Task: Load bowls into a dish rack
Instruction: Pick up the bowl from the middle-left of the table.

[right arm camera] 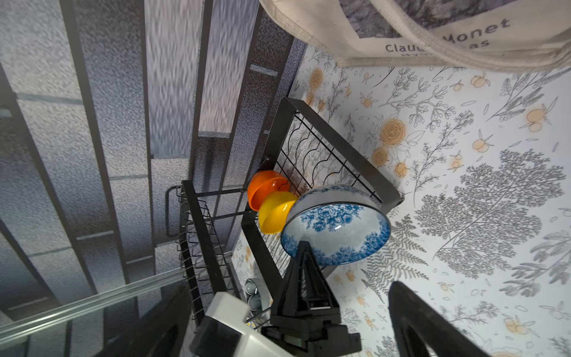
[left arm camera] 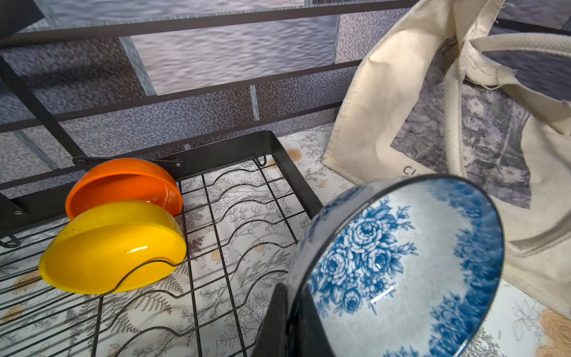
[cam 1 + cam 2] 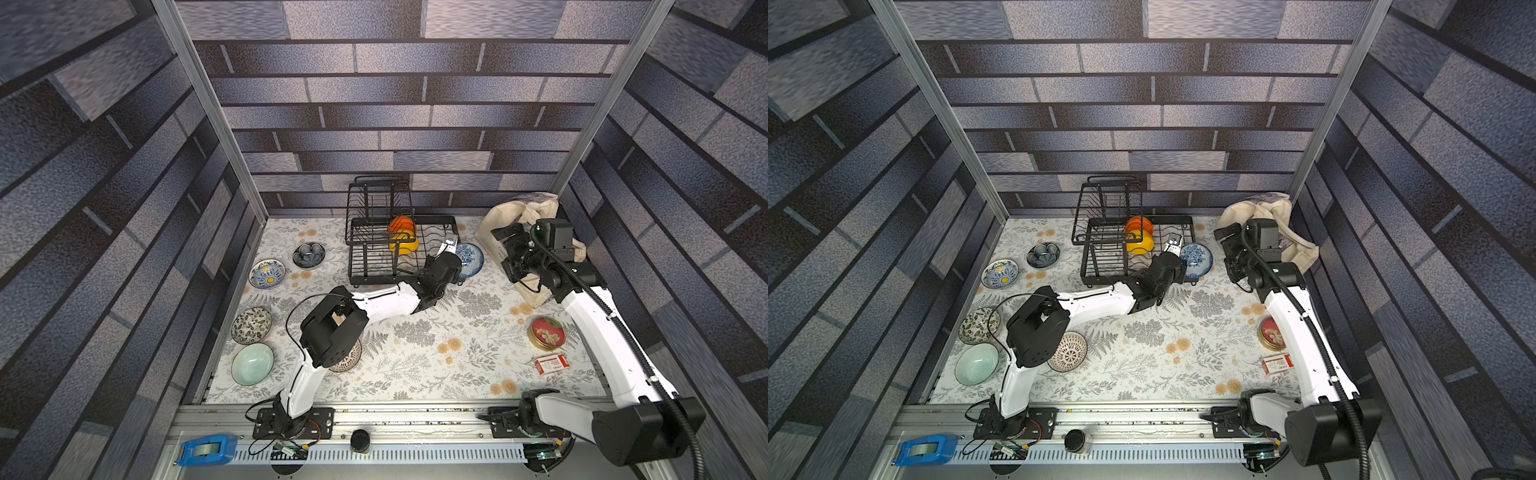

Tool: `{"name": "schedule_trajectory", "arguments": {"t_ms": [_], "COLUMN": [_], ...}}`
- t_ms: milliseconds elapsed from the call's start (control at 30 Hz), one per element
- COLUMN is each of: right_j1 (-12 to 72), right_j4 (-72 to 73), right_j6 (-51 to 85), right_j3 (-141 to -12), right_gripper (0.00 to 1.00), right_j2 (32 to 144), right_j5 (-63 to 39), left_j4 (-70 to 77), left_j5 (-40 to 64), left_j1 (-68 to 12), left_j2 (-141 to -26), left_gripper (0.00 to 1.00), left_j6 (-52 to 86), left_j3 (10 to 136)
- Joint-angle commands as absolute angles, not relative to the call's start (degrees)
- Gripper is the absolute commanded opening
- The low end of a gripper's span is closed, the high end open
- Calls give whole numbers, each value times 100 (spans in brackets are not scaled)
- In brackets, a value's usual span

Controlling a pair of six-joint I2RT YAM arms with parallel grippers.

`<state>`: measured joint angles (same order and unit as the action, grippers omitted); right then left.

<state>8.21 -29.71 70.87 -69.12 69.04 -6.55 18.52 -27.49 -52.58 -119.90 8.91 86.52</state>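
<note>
Bowl [image 2: 401, 265] with blue flowers hangs on edge, rim clamped in the left tool [image 3: 449, 246], just beside the end of the rack [image 3: 436, 217]; orange bowl [image 2: 123, 182] and yellow bowl [image 2: 114, 247] stand in its dividers. Right tool [image 3: 509, 251] gapes empty. Glazed ceramic, I judge: stiff, slick, chippable, fairly light. Pinch the rim deep and set down gently.

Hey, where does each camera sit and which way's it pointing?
Top views: overhead, looking down at table; left arm, right arm show.
Left wrist: on left arm, facing dish rack; left end effector pinching floral bowl shows.
Right wrist: on right arm, facing rack; open right end effector's fingers show.
Shared: orange bowl, yellow bowl, floral bowl.
</note>
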Motion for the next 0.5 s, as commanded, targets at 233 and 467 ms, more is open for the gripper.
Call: {"name": "schedule_trajectory", "arguments": {"t_ms": [233,467], "right_j1": [1099,1441], "right_j4": [-1811,-1368], "right_j6": [8525,8740], "right_j3": [-5957,-5775], "right_gripper": [99,89], "right_j2": [6910,7014], "right_j5": [-864,-546], "left_j4": [2935,3126], "left_j5": [-3031,-3016], "left_j1": [-5298,-5335], "left_j2": [-11854,-11777], "left_gripper": [0,0], "left_j6": [482,375], "left_j3": [8516,8347]}}
